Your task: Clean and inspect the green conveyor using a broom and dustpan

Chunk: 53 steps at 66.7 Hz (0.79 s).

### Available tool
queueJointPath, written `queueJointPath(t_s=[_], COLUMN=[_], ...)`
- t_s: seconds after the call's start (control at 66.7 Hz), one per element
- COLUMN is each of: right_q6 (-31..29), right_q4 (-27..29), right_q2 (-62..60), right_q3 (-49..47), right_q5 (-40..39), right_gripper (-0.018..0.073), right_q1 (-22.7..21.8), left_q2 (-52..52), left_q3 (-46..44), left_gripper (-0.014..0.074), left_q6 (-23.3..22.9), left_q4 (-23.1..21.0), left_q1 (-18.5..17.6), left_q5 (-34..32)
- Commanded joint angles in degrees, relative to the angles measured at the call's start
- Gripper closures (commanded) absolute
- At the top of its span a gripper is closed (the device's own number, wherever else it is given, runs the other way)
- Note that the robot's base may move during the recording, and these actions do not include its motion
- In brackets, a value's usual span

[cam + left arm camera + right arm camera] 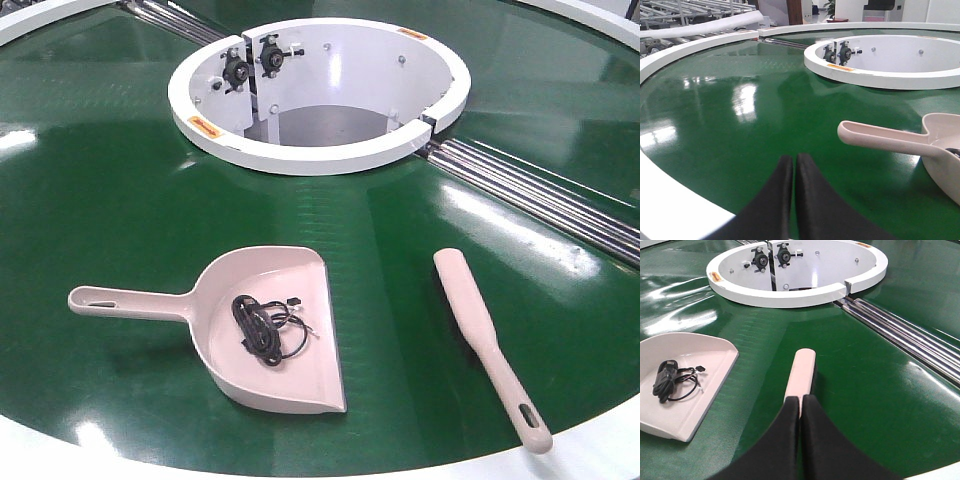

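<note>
Orange labels (pixel 203 127) on white central ring (pixel 320 160) unreadable; dustpan (pixel 270 335) holds black cable (pixel 265 330).

- We see the green conveyor (pixel 120 190), its glossy belt filling nearly the whole view, with the white outer rim showing along the bottom edge and in the top corners.
- The white central ring (pixel 320 155) sits at top centre, open in the middle, with two black bearing mounts on its inner wall.
- Steel rollers (pixel 540 195) run from the ring toward the right edge.
- The dustpan (pixel 265 330) lies flat on the belt at lower left, handle pointing left, with a tangled black cable (pixel 265 328) inside it.
- The broom (pixel 488 343) lies on the belt to the right of the dustpan and apart from it, its slotted handle end reaching the rim at lower right.
</note>
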Motion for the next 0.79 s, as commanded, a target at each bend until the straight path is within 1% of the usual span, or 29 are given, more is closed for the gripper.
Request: queueJointPath(t_s=[0.0,0.525,0.63,0.705,0.78], right_q6=[-0.5,-0.5,-0.5,-0.5,-0.1], right_q4=[0.0,0.0,-0.9,-2.2,-4.0], right_q2=[0.7,0.7,0.7,0.7,0.7], right_q3=[-1.5,-1.5,-1.5,-1.5,-1.5], right_q5=[-3.9,-3.9,-7.4,-8.8,-9.0], right_gripper=[0.0567,0.0567,0.0567,0.0566,0.0567], right_q1=[-0.2,-0.2,-0.2,-0.9,-3.0], left_q2=[-0.8,-0.8,-0.8,-0.8,-0.8], left_q3=[1.1,1.1,1.1,1.1,1.1], left_gripper=[0.0603,0.0603,0.0603,0.0603,0.0603], left_q6=[-0.4,-0.4,-0.4,-0.4,-0.4], left_q4=[-0.7,-0.7,-0.7,-0.7,-0.7], left_q1=[0.0,0.0,0.0,0.0,0.0], left_q5=[-4.2,-4.2,-4.2,-4.2,-4.2])
